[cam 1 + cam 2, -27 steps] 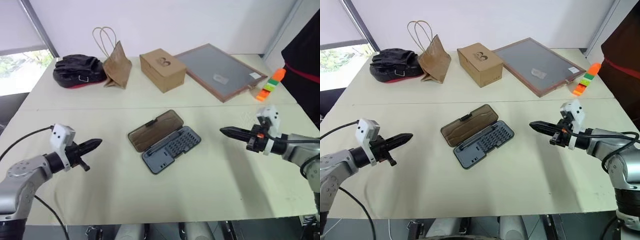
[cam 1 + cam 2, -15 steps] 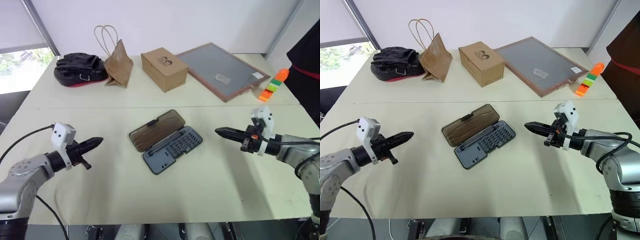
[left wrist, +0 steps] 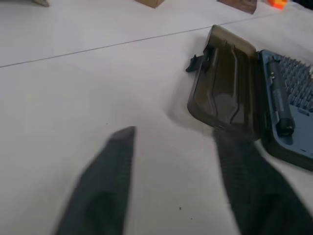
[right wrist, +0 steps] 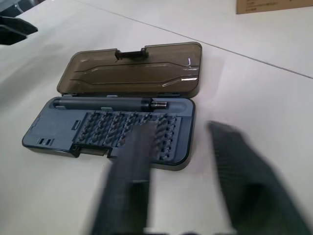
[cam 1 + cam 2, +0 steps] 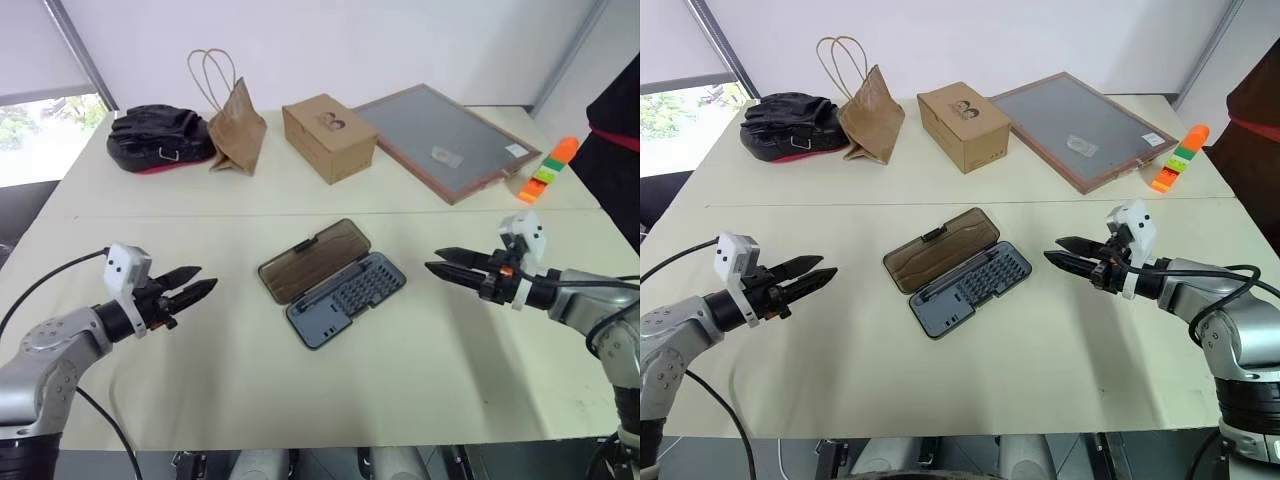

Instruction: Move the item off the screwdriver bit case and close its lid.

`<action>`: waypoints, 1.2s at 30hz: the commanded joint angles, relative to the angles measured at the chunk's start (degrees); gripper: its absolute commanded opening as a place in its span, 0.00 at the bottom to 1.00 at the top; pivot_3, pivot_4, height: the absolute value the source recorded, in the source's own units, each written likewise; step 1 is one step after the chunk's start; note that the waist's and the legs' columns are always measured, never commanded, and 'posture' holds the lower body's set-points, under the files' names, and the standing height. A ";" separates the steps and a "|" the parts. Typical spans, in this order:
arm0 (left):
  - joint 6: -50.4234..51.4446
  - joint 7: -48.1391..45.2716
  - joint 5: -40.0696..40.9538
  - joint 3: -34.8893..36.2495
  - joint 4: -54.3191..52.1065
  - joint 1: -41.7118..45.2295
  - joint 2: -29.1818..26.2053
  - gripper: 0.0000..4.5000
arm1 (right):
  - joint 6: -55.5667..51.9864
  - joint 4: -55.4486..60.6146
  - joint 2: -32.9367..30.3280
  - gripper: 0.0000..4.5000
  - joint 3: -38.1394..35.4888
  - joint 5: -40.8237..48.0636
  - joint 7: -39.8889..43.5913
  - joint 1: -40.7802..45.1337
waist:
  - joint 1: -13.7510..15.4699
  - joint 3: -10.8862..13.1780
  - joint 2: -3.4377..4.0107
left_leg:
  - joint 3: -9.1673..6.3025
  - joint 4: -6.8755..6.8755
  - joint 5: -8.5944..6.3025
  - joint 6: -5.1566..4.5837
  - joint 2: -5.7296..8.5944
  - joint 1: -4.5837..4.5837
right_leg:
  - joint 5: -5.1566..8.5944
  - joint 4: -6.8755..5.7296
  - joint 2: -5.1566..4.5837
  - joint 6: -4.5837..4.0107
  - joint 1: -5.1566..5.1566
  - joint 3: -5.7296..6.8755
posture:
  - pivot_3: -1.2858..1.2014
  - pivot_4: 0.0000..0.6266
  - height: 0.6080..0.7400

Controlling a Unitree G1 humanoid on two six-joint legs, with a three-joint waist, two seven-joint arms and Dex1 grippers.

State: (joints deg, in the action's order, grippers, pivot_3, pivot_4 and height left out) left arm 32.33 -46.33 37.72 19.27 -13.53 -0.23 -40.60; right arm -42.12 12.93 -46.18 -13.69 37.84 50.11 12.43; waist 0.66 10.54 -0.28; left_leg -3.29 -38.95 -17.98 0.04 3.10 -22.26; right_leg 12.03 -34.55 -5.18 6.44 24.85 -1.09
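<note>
Screwdriver bit case (image 5: 345, 297) lies open near the middle of the pale worktop (image 5: 250, 380), set at a slant, with nothing resting on it. Its dark grey-blue tray holds rows of small bits and a black driver handle (image 4: 110, 103) in the slot along the hinge side. The smoky-brown lid (image 5: 311, 260) is folded back flat on the worktop on the far side of the tray, its small black latch tab (image 3: 193, 63) at the outer edge. The left tool (image 5: 193, 286) hovers well to the left of the case, pointing toward it, its two black fingers (image 3: 105, 181) spread apart and holding nothing. The right tool (image 5: 447, 268) hovers to the right of the case, aimed back at it, fingers likewise parted and empty. Along the far edge of the worktop stand a black bag (image 5: 158, 138), a brown paper bag (image 5: 236, 128), a cardboard box (image 5: 328, 137), a wood-framed grey board (image 5: 441, 139) and a stack of coloured blocks (image 5: 546, 170).
</note>
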 commanded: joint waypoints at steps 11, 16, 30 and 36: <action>1.24 0.86 1.25 2.25 0.20 1.01 -0.66 1.00 | 0.55 -0.37 -1.76 0.99 0.16 -1.50 1.87 1.08 | -0.02 0.00 0.00 | 0.00 0.00 0.00 0.00 0.01 0.00 | -0.04 0.00 0.08 0.05 0.00 0.01 | 0.52 0.24 1.00; 0.52 -0.31 0.24 1.27 0.56 1.24 -1.21 1.00 | -3.61 4.97 -3.61 0.99 0.91 3.01 5.66 1.14 | -0.01 0.00 0.01 | 0.01 0.00 0.00 0.00 0.01 0.00 | -0.07 0.00 0.10 0.10 0.00 0.02 | 0.52 0.24 1.00; -7.14 -13.70 -9.40 -13.22 18.66 21.31 -2.14 1.00 | -3.85 12.78 -3.79 0.99 7.47 2.94 6.46 -0.91 | 0.11 -0.02 -0.02 | -0.04 -0.08 0.00 -0.01 0.08 -0.03 | -0.10 0.04 0.09 0.17 -0.05 0.12 | 0.52 0.24 1.00; -15.29 -21.25 -17.78 -22.55 38.21 35.01 3.12 1.00 | -1.84 12.63 -1.32 0.99 8.29 1.07 3.77 -1.18 | -0.11 -0.03 -0.05 | 0.01 -0.13 0.02 -0.02 0.13 -0.04 | -0.15 -0.03 0.12 0.24 -0.03 0.12 | 0.52 0.24 1.00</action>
State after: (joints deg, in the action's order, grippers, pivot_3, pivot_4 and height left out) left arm 19.93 -65.83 21.99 -2.50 21.14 32.86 -37.50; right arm -45.16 24.42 -47.87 -4.76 38.99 54.52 11.14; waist 0.55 10.51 -0.32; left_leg -3.28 -39.07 -17.96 0.02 3.22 -22.32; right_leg 11.88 -34.58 -5.04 6.69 24.84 -0.97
